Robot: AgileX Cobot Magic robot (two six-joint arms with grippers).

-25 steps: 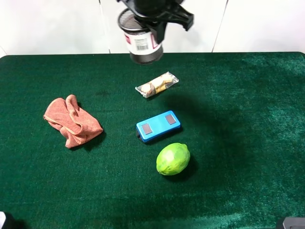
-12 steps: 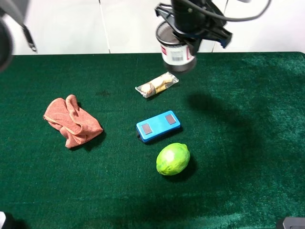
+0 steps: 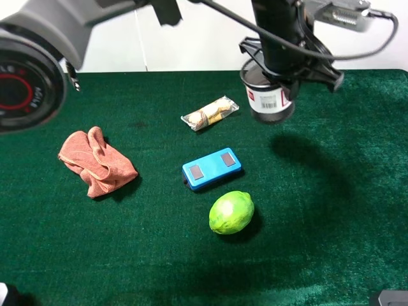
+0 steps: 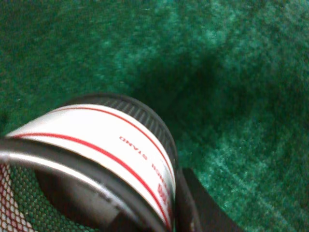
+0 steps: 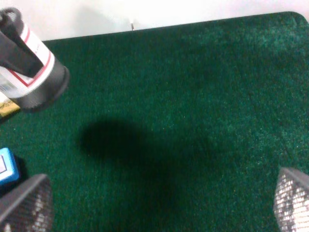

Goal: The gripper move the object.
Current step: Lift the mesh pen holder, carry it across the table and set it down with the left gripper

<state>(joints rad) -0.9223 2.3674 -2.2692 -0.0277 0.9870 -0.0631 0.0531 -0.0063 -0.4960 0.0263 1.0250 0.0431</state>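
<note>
My left gripper is clamped on the pen cup near its rim, held aloft beyond the lime. Light, stiff mesh, I reckon, so the rim hold suits. Right gripper fingers sit apart.

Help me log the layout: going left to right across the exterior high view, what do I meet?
Orange cloth → blue box → pen cup, held in the left gripper. The snack packet and lime overlap the box's span, so they are left out.
</note>
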